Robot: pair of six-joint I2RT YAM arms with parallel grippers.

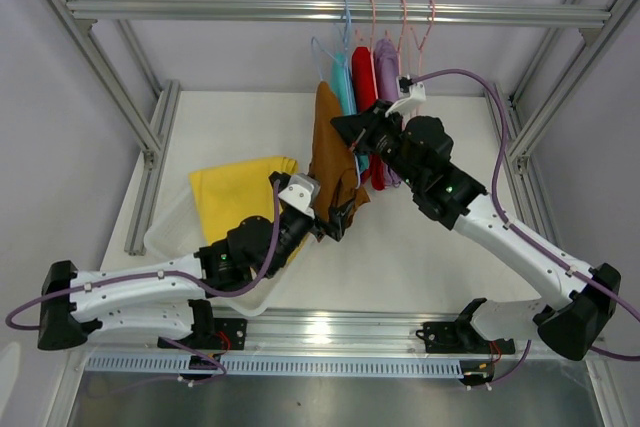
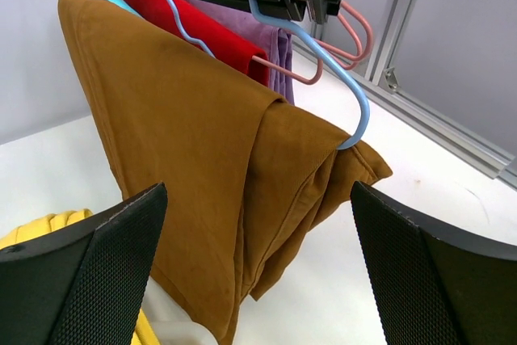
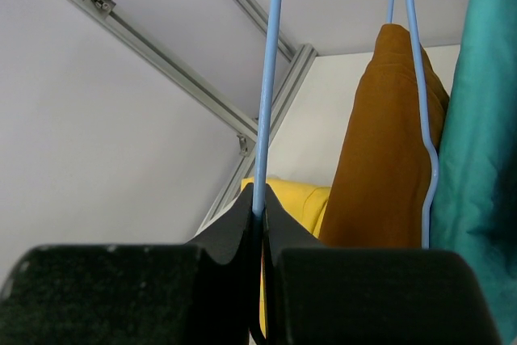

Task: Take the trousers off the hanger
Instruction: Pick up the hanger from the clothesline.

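Note:
Brown trousers (image 1: 330, 152) hang folded over a light blue hanger (image 2: 343, 78) on the rail. My right gripper (image 1: 352, 133) is shut on this hanger's wire (image 3: 265, 103), which runs up from between its closed jaws (image 3: 259, 212). Below, my left gripper (image 1: 336, 219) stands wide open, its fingers (image 2: 89, 272) on either side of the brown trousers' (image 2: 186, 143) lower edge without touching it. Teal (image 1: 343, 87), red (image 1: 363, 82) and lilac (image 1: 386, 72) trousers hang on hangers from the rail behind. Yellow trousers (image 1: 235, 197) lie in a tray.
A white tray (image 1: 165, 237) sits at the left of the table under the yellow trousers. An aluminium rail (image 1: 300, 12) crosses the back and carries the pink and blue hangers. Frame posts (image 1: 150, 137) stand at both sides of the table.

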